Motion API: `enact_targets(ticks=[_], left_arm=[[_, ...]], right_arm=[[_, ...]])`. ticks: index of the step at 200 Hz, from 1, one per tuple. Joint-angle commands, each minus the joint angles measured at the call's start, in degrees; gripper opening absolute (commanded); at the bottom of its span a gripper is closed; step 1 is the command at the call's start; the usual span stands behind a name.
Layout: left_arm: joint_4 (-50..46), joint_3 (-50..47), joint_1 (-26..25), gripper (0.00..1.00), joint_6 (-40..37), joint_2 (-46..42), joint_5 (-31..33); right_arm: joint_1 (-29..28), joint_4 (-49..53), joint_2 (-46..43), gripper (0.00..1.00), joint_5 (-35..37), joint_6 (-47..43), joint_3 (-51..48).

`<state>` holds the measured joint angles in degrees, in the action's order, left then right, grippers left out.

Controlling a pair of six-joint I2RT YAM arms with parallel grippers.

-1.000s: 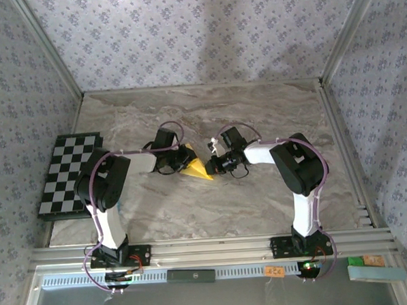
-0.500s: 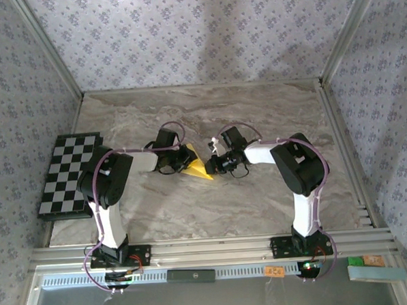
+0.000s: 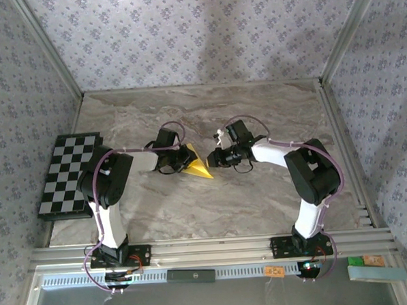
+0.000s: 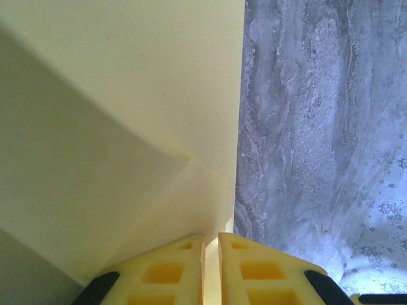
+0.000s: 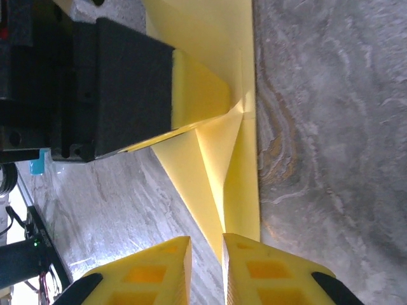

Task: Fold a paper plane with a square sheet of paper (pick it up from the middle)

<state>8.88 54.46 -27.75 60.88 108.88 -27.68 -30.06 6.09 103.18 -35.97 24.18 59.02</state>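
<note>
On the marbled table (image 3: 261, 204) between floral walls (image 3: 184, 37), left claw (image 4: 211, 244) presses on paper (image 4: 127, 95), right claw (image 5: 206, 244) ajar.

No text, brand, number or sign can be read anywhere. A small orange tag (image 3: 274, 272) on the near rail (image 3: 195, 248) and another orange tag (image 3: 373, 260) at the near right corner carry dark marks that are too small and blurred to make out.
</note>
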Motion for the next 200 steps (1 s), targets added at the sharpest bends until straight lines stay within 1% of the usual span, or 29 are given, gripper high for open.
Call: enact_targets(ticks=[1, 32, 76, 200], left_arm=[[-2.82, 0.34, 0.33, 0.14, -0.78, 1.69, 0.71], [-2.91, 0.64, 0.33, 0.14, -0.59, 1.51, 0.74], [-2.82, 0.65, 0.33, 0.14, -0.33, 1.51, 0.7], [-3.1, 0.73, 0.33, 0.15, 0.08, 1.43, 0.96]], right_arm=[[-1.64, 3.31, 1.34, 0.19, -0.31, -0.18, 3.12], [-3.56, 4.87, 3.28, 0.17, 1.48, -0.67, 5.11], [-4.89, 6.43, 6.0, 0.14, 3.4, -1.22, 7.22], [-4.86, 9.47, 7.73, 0.12, 8.15, -2.22, 6.89]])
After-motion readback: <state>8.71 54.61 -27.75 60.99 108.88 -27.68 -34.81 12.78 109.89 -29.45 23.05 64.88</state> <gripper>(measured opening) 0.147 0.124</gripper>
